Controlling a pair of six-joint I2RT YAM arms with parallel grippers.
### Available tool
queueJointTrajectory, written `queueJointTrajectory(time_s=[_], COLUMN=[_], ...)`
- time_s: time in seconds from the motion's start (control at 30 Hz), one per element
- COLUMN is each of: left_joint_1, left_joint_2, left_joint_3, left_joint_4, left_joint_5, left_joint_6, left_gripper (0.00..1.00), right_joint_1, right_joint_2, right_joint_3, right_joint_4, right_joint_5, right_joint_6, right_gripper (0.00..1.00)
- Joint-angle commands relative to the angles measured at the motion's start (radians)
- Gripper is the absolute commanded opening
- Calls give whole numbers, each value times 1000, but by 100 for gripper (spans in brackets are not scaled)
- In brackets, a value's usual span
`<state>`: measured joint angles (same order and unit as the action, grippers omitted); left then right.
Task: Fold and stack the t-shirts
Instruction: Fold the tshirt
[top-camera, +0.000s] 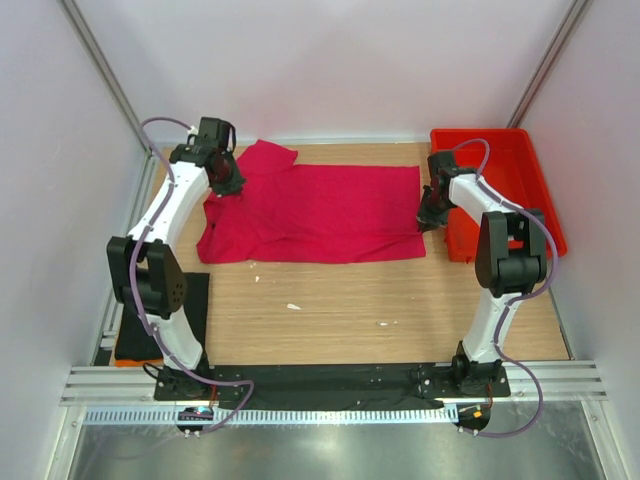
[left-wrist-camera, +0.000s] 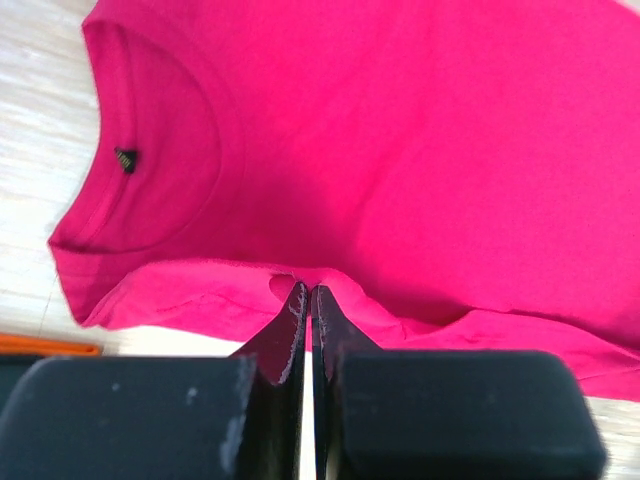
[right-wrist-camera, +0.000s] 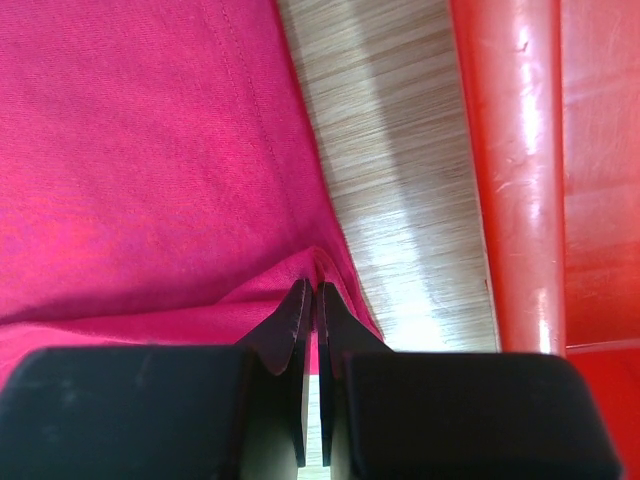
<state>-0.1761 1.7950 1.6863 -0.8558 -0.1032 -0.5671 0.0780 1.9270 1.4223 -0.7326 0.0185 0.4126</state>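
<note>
Pinching one end of the crimson-pink t-shirt (top-camera: 320, 212), flat on the table (top-camera: 330, 310), the right gripper is clamped on cloth; the left gripper (left-wrist-camera: 311, 292) is shut, empty, above it. Once both grippers hold it, raise the 2 ends evenly, avoiding the red tray (top-camera: 510, 160).

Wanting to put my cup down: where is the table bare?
Free: the strip of table between the pink t-shirt and the black base plate. Crowded: the far half, shirt pinched by right gripper, left gripper above it, red tray alongside.

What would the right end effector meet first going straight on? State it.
The crimson-pink t-shirt: the right end effector is shut on its edge, with the wooden table probably just beyond; depth is unclear.
</note>
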Motion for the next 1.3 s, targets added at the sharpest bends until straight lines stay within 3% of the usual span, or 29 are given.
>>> queueJointTrajectory(time_s=[0.0, 0.67, 0.7, 0.73, 0.8, 0.83, 0.87, 0.93, 0.97, 1.07, 1.27], left_joint_1=[6, 20, 24, 33, 49, 61, 64, 64, 64, 73, 144], left_joint_2=[23, 162, 165, 171, 184, 181, 155, 106, 66, -83, -244], left_joint_3=[62, 181, 182, 188, 208, 223, 222, 193, 111, -82, -338], left_joint_4=[55, 17, 15, 6, -23, -47, -57, -48, -32, 12, 8], left_joint_5=[42, 11, -3, -9, -35, -52, -70, -96, -93, -51, 92], left_joint_6=[13, 24, 29, 33, 41, 47, 62, 82, 91, 95, 70], left_gripper=[0, 0, 0, 9, 18, 29, 37, 56, 59, 62, 53], right_joint_1=[-6, -17, -18, -20, -21, -20, -20, -18, -20, -11, 45], right_joint_2=[-3, 55, 59, 66, 78, 76, 70, 9, -23, -141, -237], right_joint_3=[44, 101, 109, 115, 136, 157, 165, 141, 118, -2, -180], right_joint_4=[-1, -8, -8, -13, -33, -43, -56, -71, -67, -33, 62], right_joint_5=[-6, 1, 4, 9, 30, 44, 64, 75, 74, 26, -77], right_joint_6=[-12, -14, -15, -15, -14, -12, -12, -9, -11, -2, 14], right_gripper=[8, 10, 13, 15, 27, 33, 47, 60, 65, 69, 69])
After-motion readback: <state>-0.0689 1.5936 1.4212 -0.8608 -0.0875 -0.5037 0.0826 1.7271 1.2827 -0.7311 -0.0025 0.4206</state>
